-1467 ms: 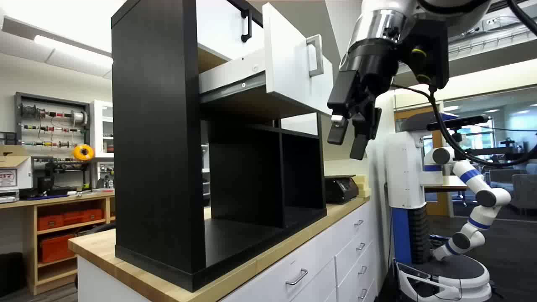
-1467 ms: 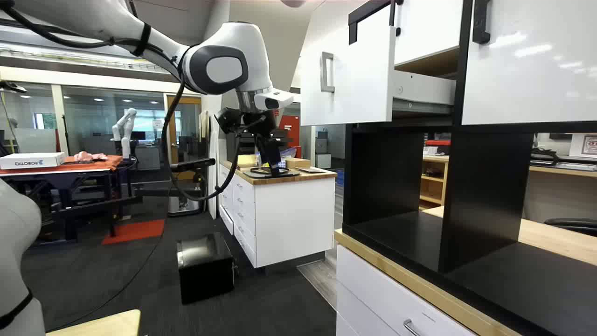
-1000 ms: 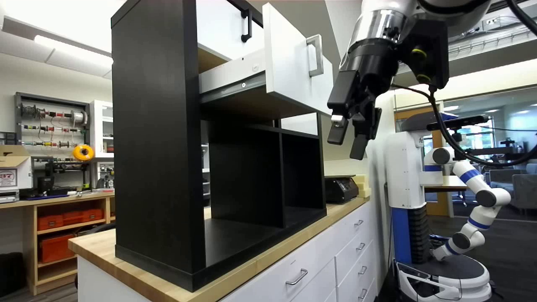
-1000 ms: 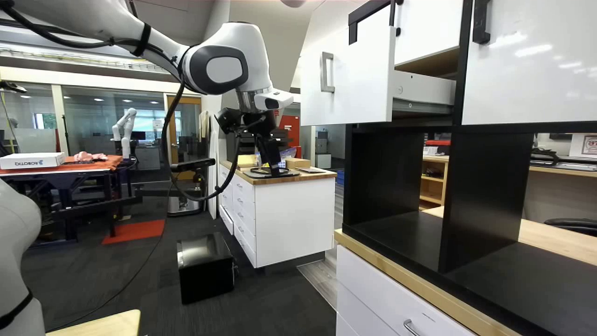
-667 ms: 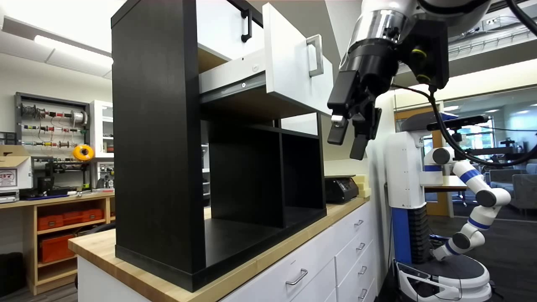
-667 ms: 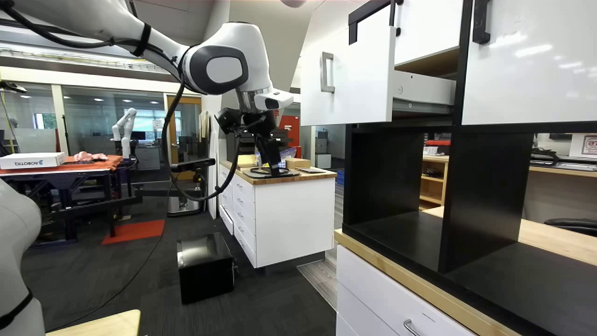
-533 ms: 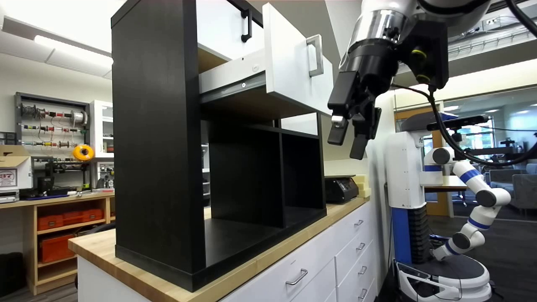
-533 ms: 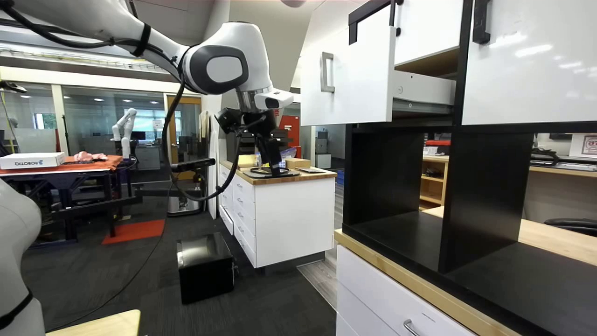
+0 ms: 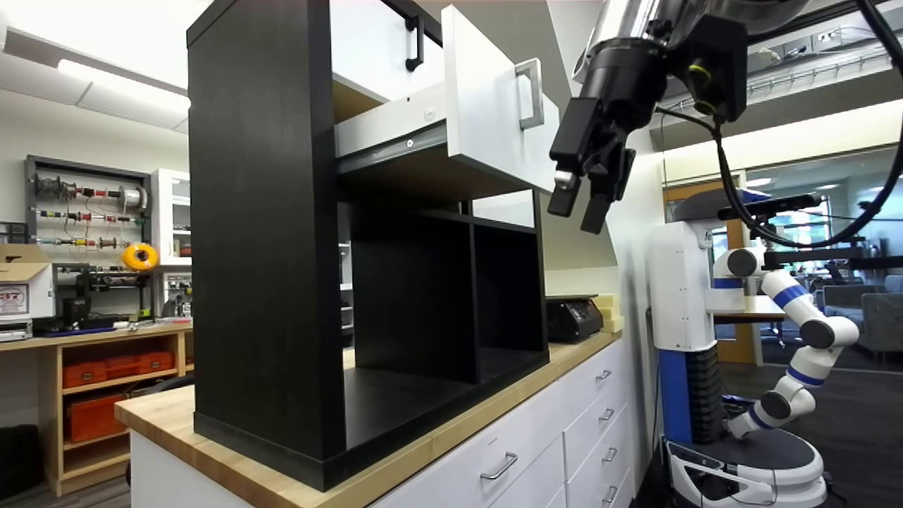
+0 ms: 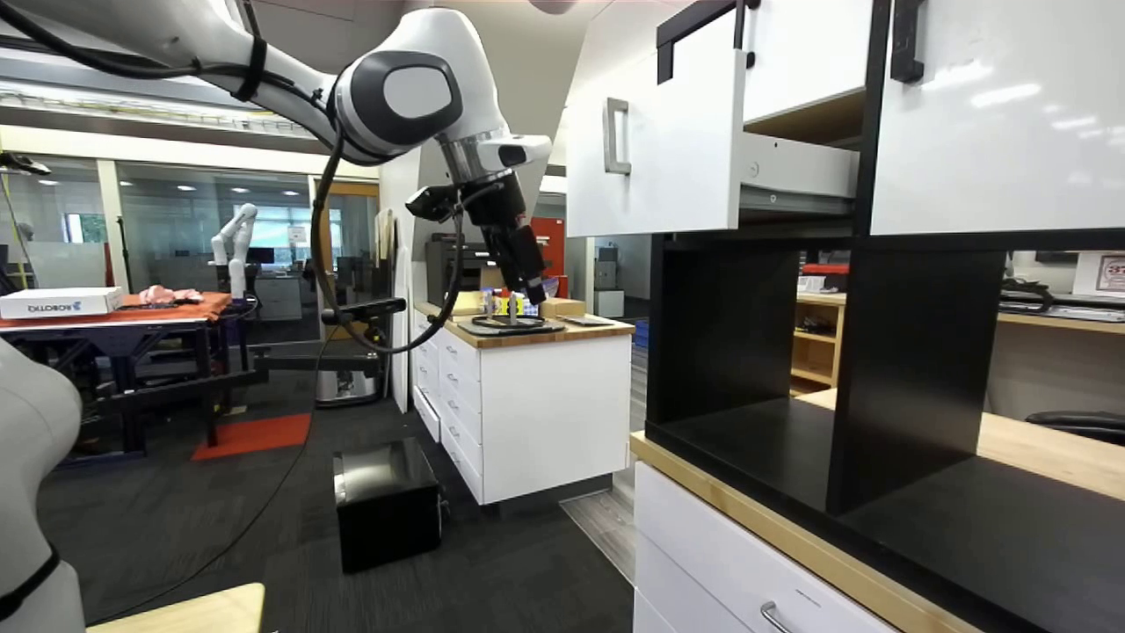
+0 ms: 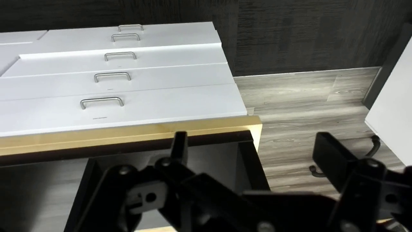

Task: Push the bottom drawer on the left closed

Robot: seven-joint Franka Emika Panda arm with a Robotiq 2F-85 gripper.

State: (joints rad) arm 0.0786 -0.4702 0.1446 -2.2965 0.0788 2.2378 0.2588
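Above the bench (image 9: 437, 441), bottom-left drawer (image 9: 487, 113) juts well out of the black cabinet (image 9: 261, 247), fingers (image 9: 564, 194) spread, empty and clear of the drawer, presumably held off so the push can be lined up first.

In both exterior views, you cannot verify the interior of the pulled-out white drawer (image 9: 487, 106); it is concealed. The black cabinet (image 9: 261, 247) and your robot arm (image 10: 406, 97) are cut off by the upper edge there. In the wrist view, you have blurred jaws, cropped by the lower edge; a marking (image 11: 99, 118) on the uppermost drawer front (image 11: 167, 104) under the counter (image 11: 219, 125) is too small to read.
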